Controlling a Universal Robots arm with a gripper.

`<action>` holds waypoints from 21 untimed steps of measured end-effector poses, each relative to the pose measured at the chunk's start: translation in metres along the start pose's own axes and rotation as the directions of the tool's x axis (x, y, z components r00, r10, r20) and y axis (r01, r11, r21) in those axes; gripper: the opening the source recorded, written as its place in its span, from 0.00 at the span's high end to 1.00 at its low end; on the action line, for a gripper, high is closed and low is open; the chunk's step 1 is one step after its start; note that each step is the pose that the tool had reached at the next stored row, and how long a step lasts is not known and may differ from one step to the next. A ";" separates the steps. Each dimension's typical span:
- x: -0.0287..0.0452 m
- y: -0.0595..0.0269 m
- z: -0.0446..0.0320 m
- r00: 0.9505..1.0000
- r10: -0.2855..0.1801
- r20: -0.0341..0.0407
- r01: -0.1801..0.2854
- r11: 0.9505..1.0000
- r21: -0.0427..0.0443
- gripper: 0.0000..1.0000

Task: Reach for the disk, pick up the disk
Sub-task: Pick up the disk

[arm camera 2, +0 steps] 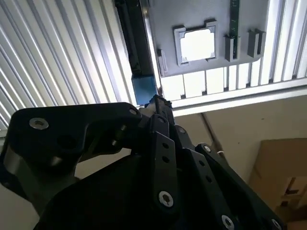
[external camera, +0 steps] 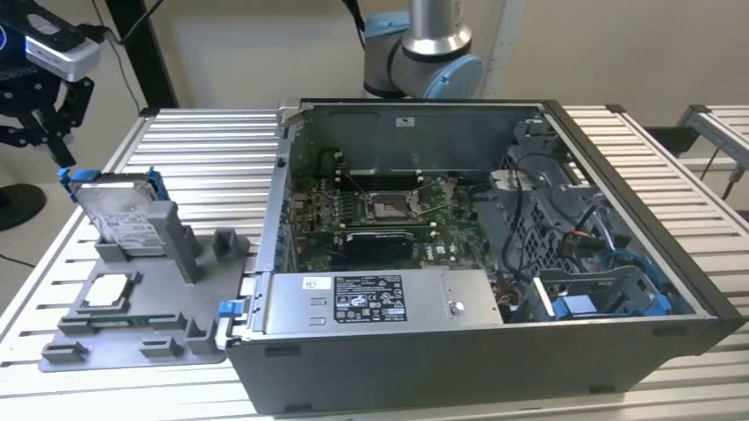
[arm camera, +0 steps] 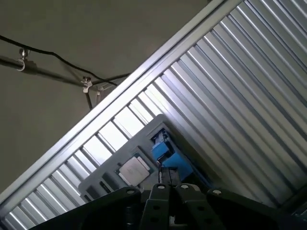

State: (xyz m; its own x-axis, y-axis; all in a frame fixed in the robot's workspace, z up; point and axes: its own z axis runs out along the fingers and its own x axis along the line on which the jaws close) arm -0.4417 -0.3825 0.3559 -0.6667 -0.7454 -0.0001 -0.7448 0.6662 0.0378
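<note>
Gripper (external camera: 63,161): black, linkage-built, above the table at the exterior view's left, its tip at the top corner of the disk.
Opening: it looks narrow, as the fingertips show close together in both wrist views (arm camera 2: 157,101) (arm camera: 168,178).
Disk (external camera: 123,217): a flat silver-grey metal hard drive with a white label and blue plastic frame, standing on edge just below the gripper.
Holder (external camera: 175,263): a grey plastic slotted fixture; it seems to keep the disk upright so that its upper edge is free to be gripped from above.
Chip (external camera: 108,289): a small white-topped square, seated flat in the holder's tray, near the disk.
Table (external camera: 199,140): ribbed aluminium slats under the holder.
Computer case (external camera: 351,377): open grey metal tower, beside the holder.
Hard to make out: contact between gripper and blue frame (arm camera: 170,155); the gripper's upper part is cut off by the frame edge.
</note>
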 end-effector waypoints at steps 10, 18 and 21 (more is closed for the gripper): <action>0.0000 0.0000 0.0000 0.984 -0.179 0.007 0.179 0.984 0.019 1.00; -0.0001 -0.0001 0.0002 0.950 -0.310 0.022 0.309 0.949 0.056 1.00; 0.0000 0.0000 0.0003 0.932 -0.362 0.021 0.360 0.931 0.056 1.00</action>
State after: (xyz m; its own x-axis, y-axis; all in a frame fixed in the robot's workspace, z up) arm -0.4417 -0.3825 0.3557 -0.3522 -0.9353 -0.0345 -0.9354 0.3530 -0.0204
